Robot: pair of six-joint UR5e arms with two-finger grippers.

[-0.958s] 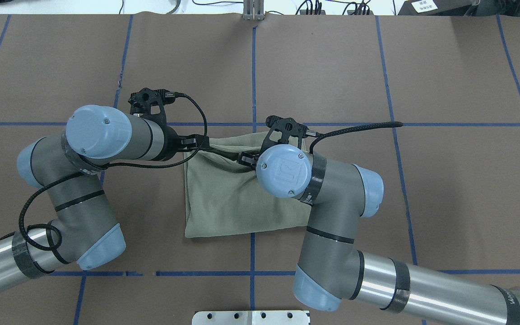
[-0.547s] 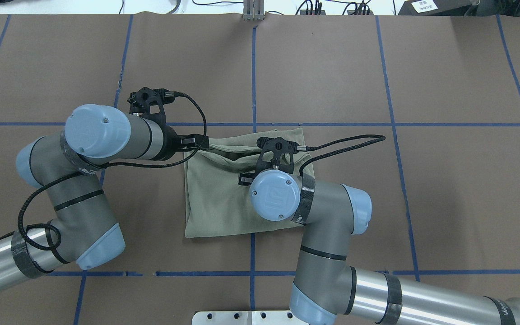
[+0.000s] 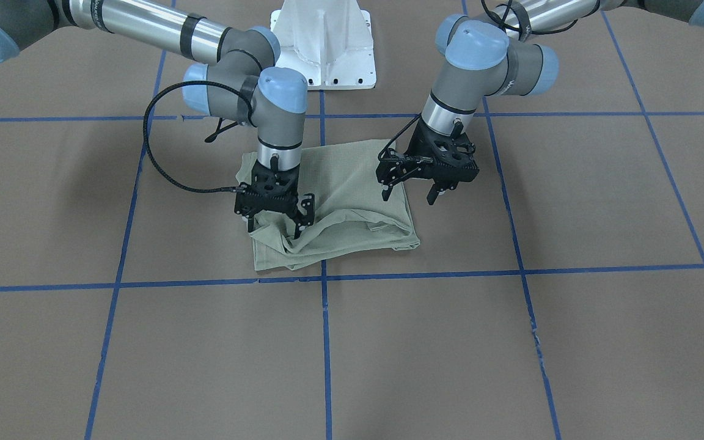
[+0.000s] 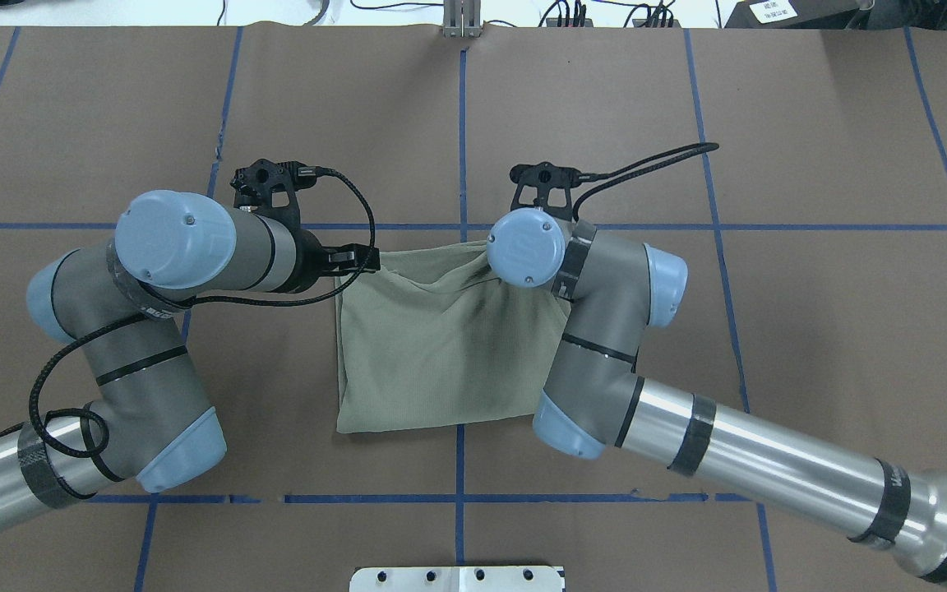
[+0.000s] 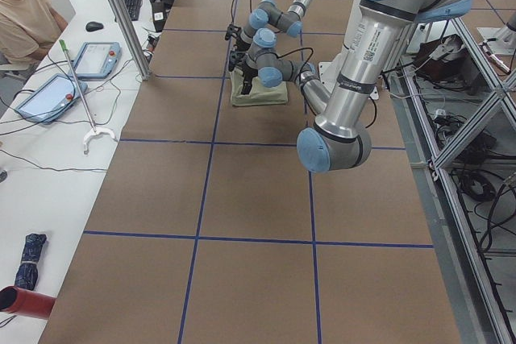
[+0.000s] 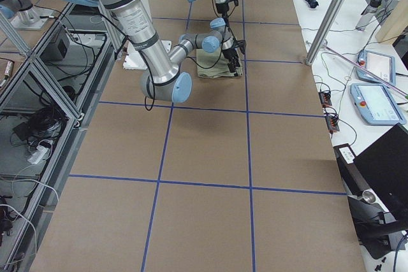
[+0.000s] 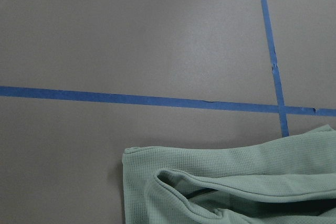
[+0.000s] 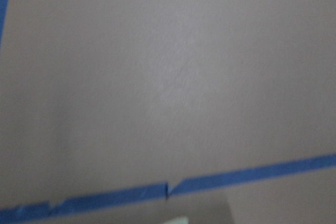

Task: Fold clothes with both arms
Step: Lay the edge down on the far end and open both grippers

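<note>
The sage-green shirt (image 3: 340, 183) lies folded into a rough square in the middle of the table (image 3: 511, 342), also seen from overhead (image 4: 432, 353). Its far edge is rumpled. My right gripper (image 3: 274, 227) is open, pointing down, with its fingertips (image 3: 297, 232) on the rumpled far corner. From overhead it is hidden under my right wrist (image 4: 525, 247). My left gripper (image 3: 408, 194) is open and hovers just above the shirt's edge on my left side, one finger over cloth, one over table; it also shows from overhead (image 4: 356, 258). The left wrist view shows the shirt's corner (image 7: 236, 192).
The white pedestal base (image 3: 324, 46) stands at the robot's side of the table. Blue tape lines (image 3: 327, 278) cross the brown table cover. A person (image 5: 24, 14) and tablets (image 5: 97, 58) are at a side desk beyond the table's far edge.
My right arm moved from over the shirt's middle out to its far edge. The loose fold at the far edge now lies flatter, with wrinkles running toward the right wrist. My left arm barely moved.
</note>
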